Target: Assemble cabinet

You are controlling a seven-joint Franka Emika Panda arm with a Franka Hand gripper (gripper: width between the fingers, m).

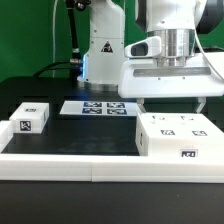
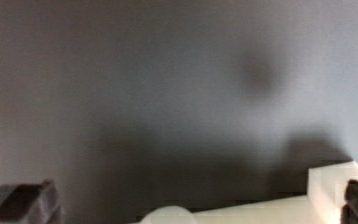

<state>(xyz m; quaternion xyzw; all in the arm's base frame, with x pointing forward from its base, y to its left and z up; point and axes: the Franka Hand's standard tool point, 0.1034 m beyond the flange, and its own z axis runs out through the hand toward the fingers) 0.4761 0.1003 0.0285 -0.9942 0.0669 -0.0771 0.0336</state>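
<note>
The cabinet body (image 1: 178, 136) is a large white box with black-and-white tags on its top and front. It lies on the black table at the exterior view's right. My gripper (image 1: 173, 104) hangs just above it, with its jaws wide open and nothing between them. A small white tagged block (image 1: 30, 117) sits at the exterior view's left, far from the gripper. The wrist view is blurred. It shows both dark fingertips (image 2: 19, 200) far apart over the dark table, with a white edge of the body (image 2: 325, 178) beside one finger.
The marker board (image 1: 100, 107) lies flat on the table behind the middle. A long low white border rail (image 1: 100, 165) runs along the front. The robot's base (image 1: 100, 45) stands at the back. A pale rounded shape (image 2: 176, 214) shows at the wrist view's edge.
</note>
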